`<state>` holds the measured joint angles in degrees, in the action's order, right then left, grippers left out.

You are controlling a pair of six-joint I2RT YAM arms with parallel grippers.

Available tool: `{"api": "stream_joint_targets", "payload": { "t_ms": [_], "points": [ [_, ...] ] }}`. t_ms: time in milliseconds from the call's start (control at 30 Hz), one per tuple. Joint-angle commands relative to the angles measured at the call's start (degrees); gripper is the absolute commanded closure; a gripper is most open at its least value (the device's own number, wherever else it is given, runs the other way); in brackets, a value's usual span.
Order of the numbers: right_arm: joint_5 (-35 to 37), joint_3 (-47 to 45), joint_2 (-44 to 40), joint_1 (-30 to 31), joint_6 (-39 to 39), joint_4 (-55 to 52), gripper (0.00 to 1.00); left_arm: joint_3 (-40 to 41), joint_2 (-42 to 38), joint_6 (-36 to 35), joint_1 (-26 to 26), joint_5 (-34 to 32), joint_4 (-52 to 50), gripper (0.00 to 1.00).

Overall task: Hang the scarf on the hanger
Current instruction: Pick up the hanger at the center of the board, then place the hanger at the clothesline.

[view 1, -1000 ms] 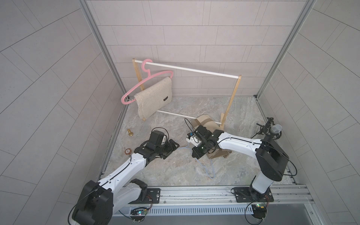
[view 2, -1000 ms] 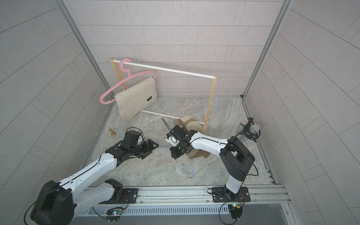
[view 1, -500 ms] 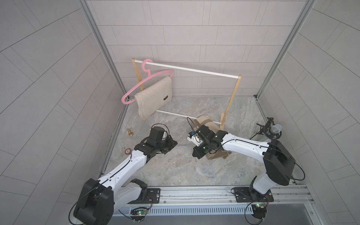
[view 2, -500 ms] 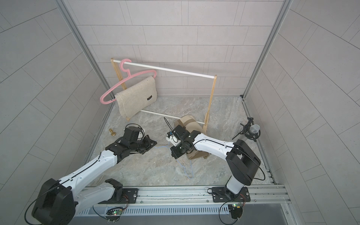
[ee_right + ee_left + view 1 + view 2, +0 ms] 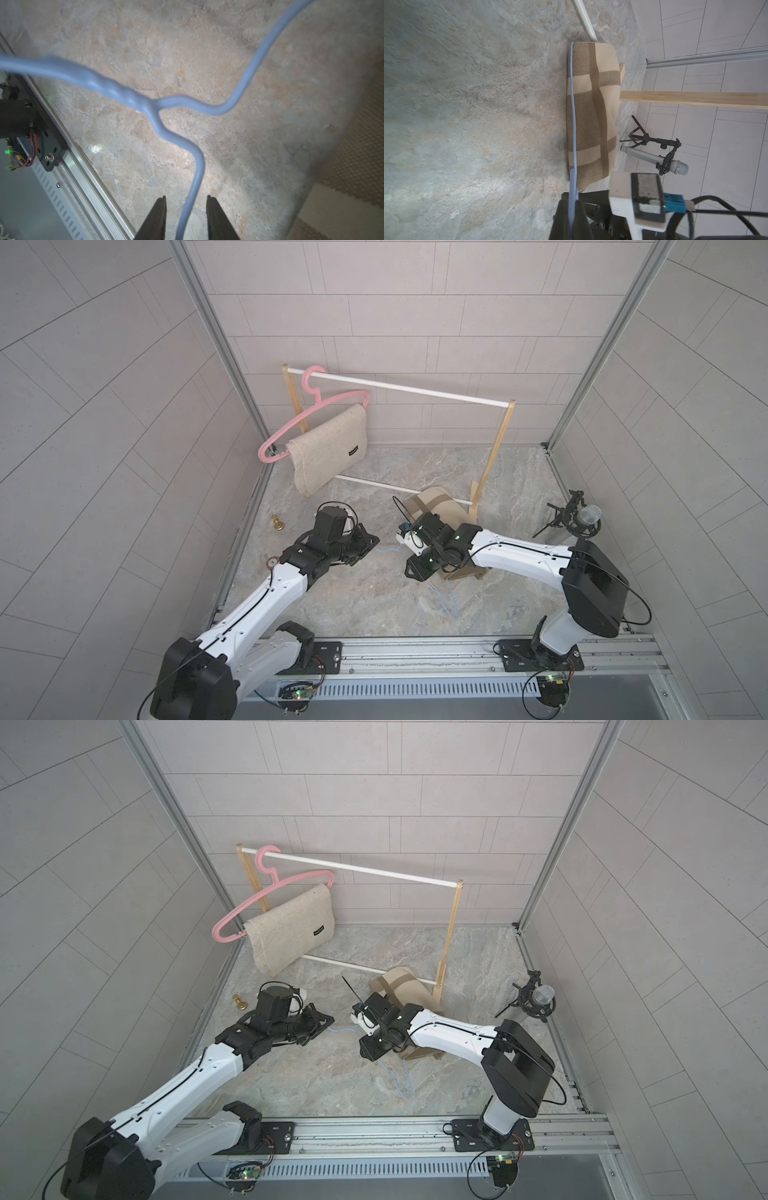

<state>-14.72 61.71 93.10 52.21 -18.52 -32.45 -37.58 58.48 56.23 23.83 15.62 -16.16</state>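
While left gripper (image 5: 572, 205) pinched blue hanger (image 5: 572, 104) and right gripper (image 5: 186, 197) gaped narrowly round it, scarf (image 5: 436, 504) lay unhung at frame centre.

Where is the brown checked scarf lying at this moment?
In both top views the scarf lies folded on the floor at the foot of the rack's wooden post, just behind the right arm.

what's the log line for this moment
left gripper: shut on blue hanger | right gripper: open, astride it | scarf: folded on floor
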Motion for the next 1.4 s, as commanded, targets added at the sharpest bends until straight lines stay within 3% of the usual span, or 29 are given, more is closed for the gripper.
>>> {"api": "stream_joint_targets", "payload": {
  "t_ms": [0,33,267,333,533,700,933,1367],
  "points": [
    [1.0,1.0,-0.9,0.3,-0.7,0.6,0.93,-2.1,-0.5,-0.3,-0.2,0.7,-2.0,1.0],
    [1.2,1.0,-1.6,0.2,-1.0,0.7,1.0,-2.4,-0.6,-0.9,-0.2,0.6,-2.4,1.0],
    [0.2,3.2,-8.8,-3.1,-3.5,-2.4,1.0,-12.2,-2.7,-11.5,-0.3,-4.5,-14.3,0.66],
    [-0.4,4.5,-10.9,-4.5,-4.0,-3.3,1.0,-14.7,-4.6,-13.6,-0.3,-7.4,-17.1,0.54],
    [-4.7,10.6,-15.4,-10.5,-6.0,-4.2,1.0,-17.9,-12.4,-17.2,-0.2,-16.5,-22.5,0.29],
    [-8.8,19.7,-14.6,-16.7,-8.3,-6.1,1.0,-16.7,-17.9,-18.2,-0.3,-21.0,-27.2,0.24],
    [-9.9,31.0,-10.2,-20.6,-9.8,-5.9,1.0,-10.7,-21.3,-15.7,-0.2,-20.3,-28.4,0.23],
    [-8.6,38.8,-3.1,-23.7,-16.9,3.7,1.0,-8.5,-21.2,-15.1,-0.3,-19.7,-28.5,0.23]
  ]
}}
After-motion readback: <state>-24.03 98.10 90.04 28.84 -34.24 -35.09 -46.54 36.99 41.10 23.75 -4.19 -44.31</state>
